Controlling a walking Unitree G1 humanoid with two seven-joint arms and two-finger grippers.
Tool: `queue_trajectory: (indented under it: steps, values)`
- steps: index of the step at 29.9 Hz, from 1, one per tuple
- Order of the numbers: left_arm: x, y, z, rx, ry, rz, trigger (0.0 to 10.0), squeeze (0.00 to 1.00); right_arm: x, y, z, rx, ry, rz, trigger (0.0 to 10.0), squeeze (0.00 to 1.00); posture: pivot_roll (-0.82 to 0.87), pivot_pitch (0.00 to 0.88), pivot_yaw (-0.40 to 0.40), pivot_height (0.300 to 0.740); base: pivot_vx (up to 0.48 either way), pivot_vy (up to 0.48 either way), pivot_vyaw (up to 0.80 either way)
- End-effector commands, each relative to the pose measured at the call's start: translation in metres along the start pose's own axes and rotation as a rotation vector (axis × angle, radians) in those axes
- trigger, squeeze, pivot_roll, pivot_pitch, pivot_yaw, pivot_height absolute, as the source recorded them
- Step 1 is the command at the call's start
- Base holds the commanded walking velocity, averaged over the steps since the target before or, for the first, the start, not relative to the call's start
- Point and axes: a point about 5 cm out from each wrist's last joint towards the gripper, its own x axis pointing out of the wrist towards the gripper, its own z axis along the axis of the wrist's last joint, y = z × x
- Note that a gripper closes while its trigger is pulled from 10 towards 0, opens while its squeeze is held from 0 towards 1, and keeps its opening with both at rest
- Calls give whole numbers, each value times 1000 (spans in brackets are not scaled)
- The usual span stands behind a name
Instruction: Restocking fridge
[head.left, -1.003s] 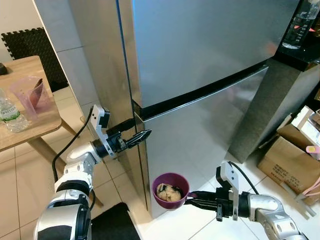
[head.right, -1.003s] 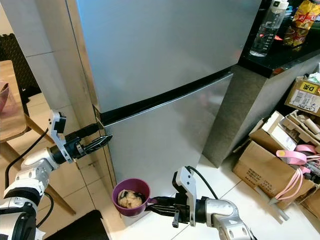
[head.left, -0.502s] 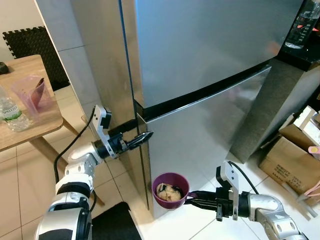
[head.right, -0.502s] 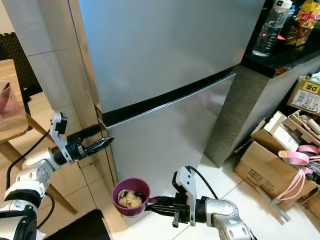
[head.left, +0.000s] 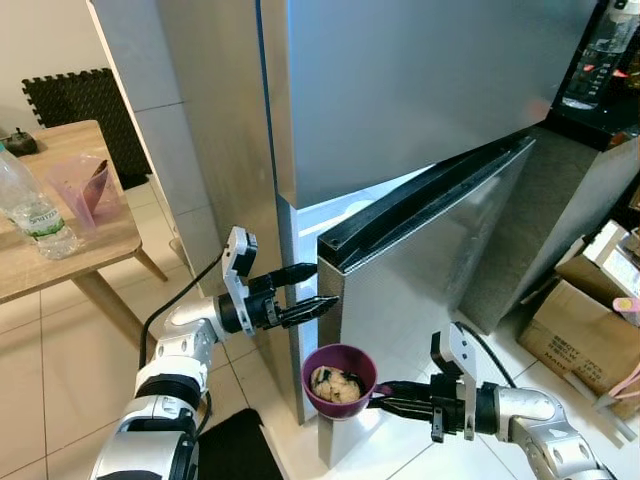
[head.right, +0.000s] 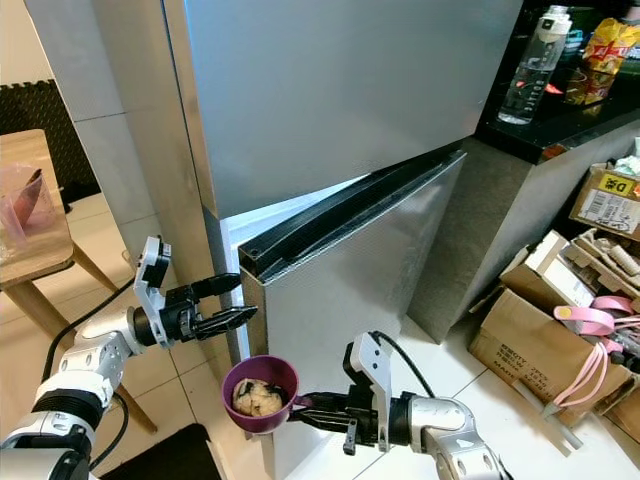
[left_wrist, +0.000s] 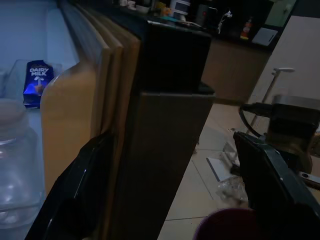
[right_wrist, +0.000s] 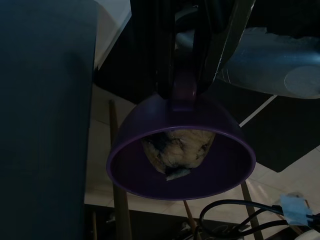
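Purple bowl (head.left: 340, 377) of food hangs clamped by its handle in the right gripper (head.left: 385, 396). The left gripper (head.left: 322, 285), fingers spread, straddles the lower fridge door (head.left: 430, 260) at its free edge.

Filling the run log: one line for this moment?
left gripper: open, straddling lower door edge | door: ajar | right gripper: shut on bowl handle | bowl: food inside, outside fridge

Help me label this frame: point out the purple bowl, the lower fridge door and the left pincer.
purple bowl (head.left: 340, 380): left eye view, on its food-filled inside.
lower fridge door (head.left: 440, 260): left eye view, on its steel front.
left pincer (head.left: 322, 287): left eye view, between its fingertips.
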Motion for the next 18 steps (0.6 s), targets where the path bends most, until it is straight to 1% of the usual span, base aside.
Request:
queue_trajectory:
  steps: [1,4,8,10,11,12,13,16,17,18]
  values:
    - [7,-1,2,28,5,-10,10000,0,3,2,5,-17,-17,22,10000,0,-79,0,-11,740,0,0,0]
    - [1,-1,-10,-6,43,35,10000,0,3,3,4,-16,-15,24,10000,0,-77,0,-11,740,0,0,0]
    - [-3,-2,-16,-36,58,34,10000,0,3,3,4,-16,-14,25,10000,0,-77,0,-11,740,0,0,0]
    - [-11,-6,-28,-76,97,36,10000,0,3,3,4,-15,-13,25,10000,0,-78,0,-11,740,0,0,0]
    - [-11,-6,-28,-76,97,36,10000,0,3,3,4,-15,-13,25,10000,0,-78,0,-11,740,0,0,0]
    - [-15,-7,-33,-101,113,43,10000,0,3,3,4,-15,-13,26,10000,0,-76,0,-10,740,0,0,0]
    - [-15,-7,-33,-101,113,43,10000,0,3,3,4,-15,-13,26,10000,0,-76,0,-10,740,0,0,0]
    - [-30,-10,-49,-172,166,81,10000,0,3,3,4,-15,-11,28,10000,0,-77,0,-11,740,0,0,0]
    - [-30,-10,-49,-172,166,81,10000,0,3,3,4,-15,-11,28,10000,0,-77,0,-11,740,0,0,0]
    - [-38,-11,-57,-213,174,130,10000,0,4,3,4,-15,-11,29,10000,0,-76,0,-11,740,0,0,0]
